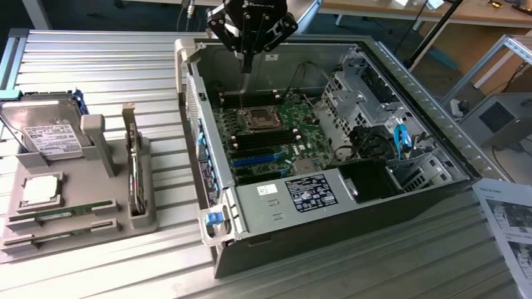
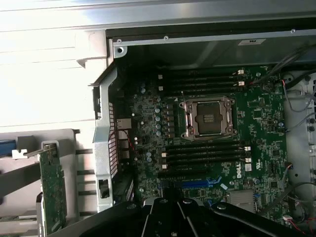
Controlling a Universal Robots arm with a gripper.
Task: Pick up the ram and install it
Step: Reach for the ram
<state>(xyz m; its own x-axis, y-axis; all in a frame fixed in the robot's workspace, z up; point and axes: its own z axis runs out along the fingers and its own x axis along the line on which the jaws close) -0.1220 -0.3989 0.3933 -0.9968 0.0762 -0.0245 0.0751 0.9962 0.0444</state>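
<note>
Metal table, ram in tray, well apart from gripper

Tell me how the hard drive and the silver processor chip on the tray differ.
The hard drive stands tilted on edge; the processor chip lies flat. The hard drive is clearly larger than the chip. The drive carries a printed white label; the chip's top is plain silver. Both sit in the grey tray.

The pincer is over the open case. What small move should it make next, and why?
Probably travel toward the grey holder at the exterior view's left: the shut pincer seems empty, and the green ram sticks lie there.
</note>
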